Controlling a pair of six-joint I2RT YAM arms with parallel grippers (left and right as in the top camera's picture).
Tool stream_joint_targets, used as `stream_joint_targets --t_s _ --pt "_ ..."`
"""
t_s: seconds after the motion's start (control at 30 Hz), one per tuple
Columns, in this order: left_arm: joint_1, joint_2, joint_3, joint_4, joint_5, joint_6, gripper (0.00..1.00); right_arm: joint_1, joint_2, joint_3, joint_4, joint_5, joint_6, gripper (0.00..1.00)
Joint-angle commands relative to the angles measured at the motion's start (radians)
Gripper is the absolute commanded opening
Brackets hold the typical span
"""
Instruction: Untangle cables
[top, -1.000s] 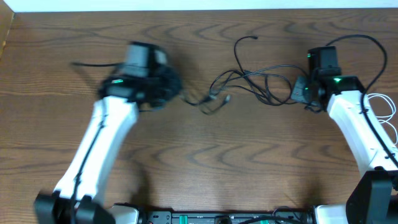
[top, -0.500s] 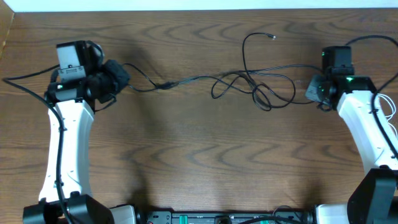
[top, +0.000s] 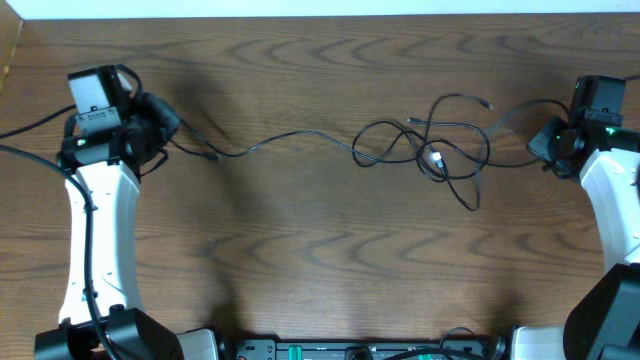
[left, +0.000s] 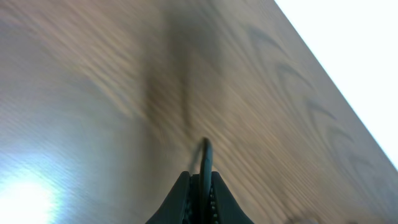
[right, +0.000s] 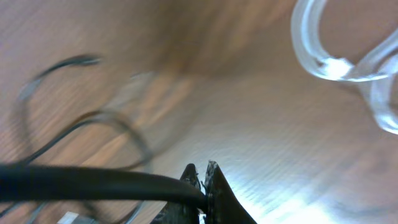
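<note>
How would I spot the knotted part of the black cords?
On the brown wooden table, look right of centre. The knot is where the black cables bunch into overlapping loops; to its left only one plain strand runs on.

Robotics lab test bench. Pair of white-shelled jointed robot arms mounted at near edge of dark brown wood-grain counter. Black equipment rail with green fittings between bases. Small green status lights on wrists. Plain white strip along far edge.
</note>
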Motion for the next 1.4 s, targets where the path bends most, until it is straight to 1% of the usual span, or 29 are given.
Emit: stream_joint_targets --t_s 0.0,0.1,0.13,0.23,0.27,0.3,0.37,0.43,0.6,0.73,0.77,0.87,0.9,0.97,1.23,1.37 --pt "-0.071 0.005 -0.004 -0.002 0.179 0.016 0.08 0.021 -0.004 0.012 0.021 -0.276 -0.123 0.01" --pt "-0.153 0.006 -0.004 -0.028 0.193 0.061 0.08 0.048 -0.004 0.012 0.014 -0.438 -0.267 0.02" --pt "-0.186 0.006 -0.004 -0.037 0.193 0.088 0.10 0.057 -0.004 0.012 0.004 -0.449 -0.292 0.02" --pt "-0.277 0.006 -0.004 -0.047 0.192 0.161 0.60 0.070 -0.004 0.012 -0.014 -0.434 -0.295 0.02" --pt "-0.303 0.006 -0.004 -0.047 0.193 0.170 0.72 0.071 -0.004 0.012 -0.016 -0.434 -0.295 0.02" --pt "-0.333 0.006 -0.004 -0.046 0.193 0.174 0.78 0.070 -0.004 0.012 -0.018 -0.434 -0.295 0.01" --pt "-0.387 0.006 -0.004 -0.045 0.193 0.185 0.82 0.070 -0.004 0.012 -0.018 -0.435 -0.295 0.01" --pt "-0.448 0.008 -0.004 -0.041 0.192 0.230 0.83 0.070 -0.004 0.012 -0.018 -0.436 -0.295 0.01" --pt "-0.582 0.042 -0.004 0.002 0.193 0.290 0.83 0.070 -0.004 0.012 -0.025 -0.436 -0.295 0.01" --pt "-0.678 0.105 -0.004 0.031 0.193 0.294 0.83 0.071 -0.004 0.012 -0.031 -0.436 -0.295 0.01" --pt "-0.700 0.126 -0.004 0.039 0.193 0.276 0.82 0.071 -0.004 0.012 -0.032 -0.436 -0.295 0.01" --pt "-0.752 0.186 -0.004 0.066 0.205 0.116 0.81 0.070 -0.004 0.012 -0.032 -0.435 -0.295 0.01" --pt "-0.784 0.229 -0.004 0.087 0.208 -0.030 0.80 0.070 -0.004 0.012 -0.032 -0.435 -0.295 0.01" --pt "-0.811 0.262 -0.004 0.105 0.208 -0.134 0.79 0.071 -0.004 0.012 -0.032 -0.435 -0.295 0.01" --pt "-0.896 0.335 -0.004 0.188 0.194 -0.417 0.79 0.071 -0.004 0.012 -0.032 -0.435 -0.295 0.01" --pt "-0.935 0.362 -0.004 0.195 0.092 -0.514 0.79 0.071 -0.004 0.012 -0.032 -0.436 -0.295 0.01"
